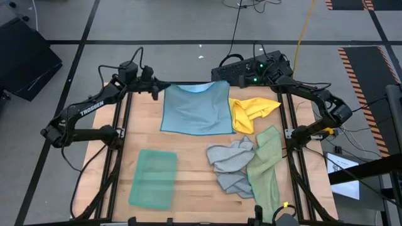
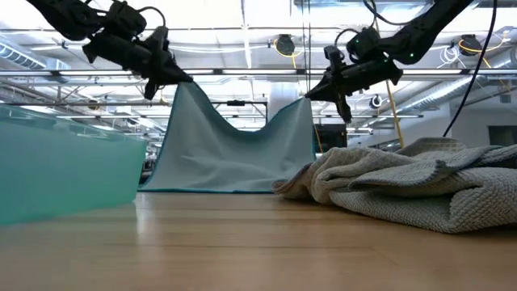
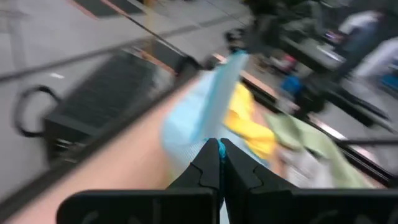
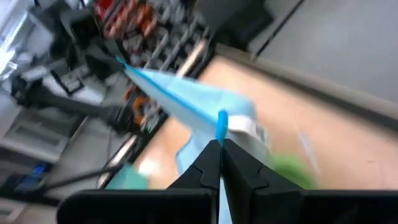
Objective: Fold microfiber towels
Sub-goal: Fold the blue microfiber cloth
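A light blue towel (image 1: 198, 108) hangs at the table's far middle, held up by its two far corners. My left gripper (image 1: 157, 90) is shut on the left corner and my right gripper (image 1: 227, 80) on the right one. In the low view the towel (image 2: 230, 145) sags between the two grippers, and its lower edge (image 2: 214, 189) rests on the table. A teal plastic bin stands at the near left. A yellow towel (image 1: 251, 112), a grey towel (image 1: 229, 162) and a pale sage green towel (image 1: 267, 164) lie crumpled on the right. My left gripper pinches the blue towel's far left corner (image 3: 219, 144) between its two fingers, coming slanting from the table's left. The corner (image 2: 179, 81) is lifted clear and the cloth hangs below it. One layer or several, I cannot tell. My right gripper pinches the towel's far right corner (image 4: 221, 124) between its two fingers, coming slanting from the table's right. That corner (image 2: 307, 99) is held up at about the same height, and the top edge between the corners hangs slack.
A black box stands just beyond the table's far edge. Bare wood (image 1: 188, 169) shows between the teal bin and the grey towel. In the low view the grey towel (image 2: 404, 186) lies close in front.
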Robot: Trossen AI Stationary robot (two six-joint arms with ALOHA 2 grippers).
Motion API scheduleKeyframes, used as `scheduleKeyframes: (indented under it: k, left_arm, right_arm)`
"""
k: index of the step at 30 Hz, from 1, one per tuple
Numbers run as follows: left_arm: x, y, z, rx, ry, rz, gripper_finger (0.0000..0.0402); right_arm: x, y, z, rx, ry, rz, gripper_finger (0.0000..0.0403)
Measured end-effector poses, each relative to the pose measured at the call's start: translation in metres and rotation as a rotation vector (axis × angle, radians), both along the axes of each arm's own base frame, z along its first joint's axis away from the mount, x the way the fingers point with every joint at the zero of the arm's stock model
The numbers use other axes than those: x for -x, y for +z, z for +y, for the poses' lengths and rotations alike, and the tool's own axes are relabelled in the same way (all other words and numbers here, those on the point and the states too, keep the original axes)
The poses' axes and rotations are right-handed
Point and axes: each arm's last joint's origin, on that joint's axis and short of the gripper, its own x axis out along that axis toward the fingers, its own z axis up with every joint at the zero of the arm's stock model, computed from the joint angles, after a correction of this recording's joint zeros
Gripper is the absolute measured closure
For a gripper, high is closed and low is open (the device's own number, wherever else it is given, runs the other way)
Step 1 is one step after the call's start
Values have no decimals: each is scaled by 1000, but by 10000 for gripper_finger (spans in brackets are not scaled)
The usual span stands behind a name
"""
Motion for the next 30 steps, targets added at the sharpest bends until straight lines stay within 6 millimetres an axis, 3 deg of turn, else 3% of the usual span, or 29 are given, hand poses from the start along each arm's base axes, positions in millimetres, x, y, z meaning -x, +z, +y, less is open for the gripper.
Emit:
scheduleKeyframes:
  k: [11,19,30]
  left_arm:
    - [0,-28,-30,122,-186,269,398]
    - [1,-36,-44,167,-262,369,398]
    - [0,-47,-58,199,-338,452,398]
  right_arm:
    - [1,-30,30,-235,107,279,401]
    - [-8,-49,58,-356,164,354,401]
    - [-6,-86,95,-450,199,492,401]
